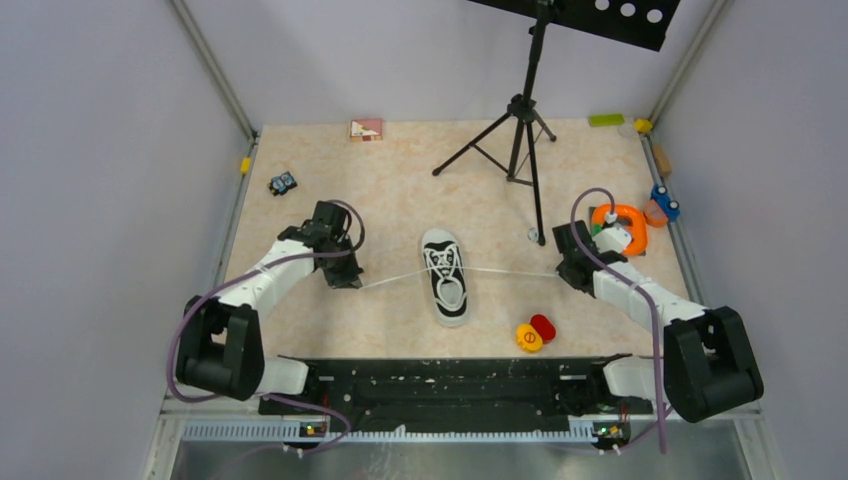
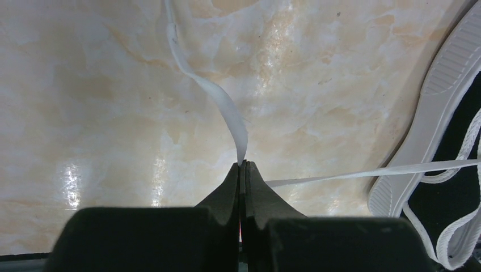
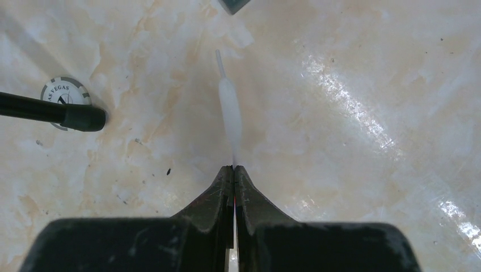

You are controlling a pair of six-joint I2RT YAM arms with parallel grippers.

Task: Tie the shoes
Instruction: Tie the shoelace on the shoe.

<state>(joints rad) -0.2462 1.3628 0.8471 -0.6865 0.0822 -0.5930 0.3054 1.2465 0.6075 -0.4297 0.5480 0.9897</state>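
The shoe (image 1: 446,276), a small black sneaker with a white toe cap and white sole rim, lies mid-table with its toe toward the far side. Its white laces run out taut to both sides. My left gripper (image 1: 346,279) is shut on the left lace (image 1: 392,277); in the left wrist view that lace (image 2: 227,107) leaves the tips of my left gripper (image 2: 243,164) and the shoe's sole (image 2: 437,113) shows at right. My right gripper (image 1: 568,270) is shut on the right lace (image 1: 510,270), whose free end (image 3: 230,110) pokes out beyond the pinched tips of my right gripper (image 3: 233,168).
A black tripod (image 1: 520,130) stands behind the shoe; one of its feet (image 3: 57,113) lies near a poker chip (image 3: 65,93). Red and yellow discs (image 1: 535,333) sit front right. Orange ring (image 1: 622,222), blue toy (image 1: 664,203), small toy car (image 1: 283,183) and a card (image 1: 366,129) lie around.
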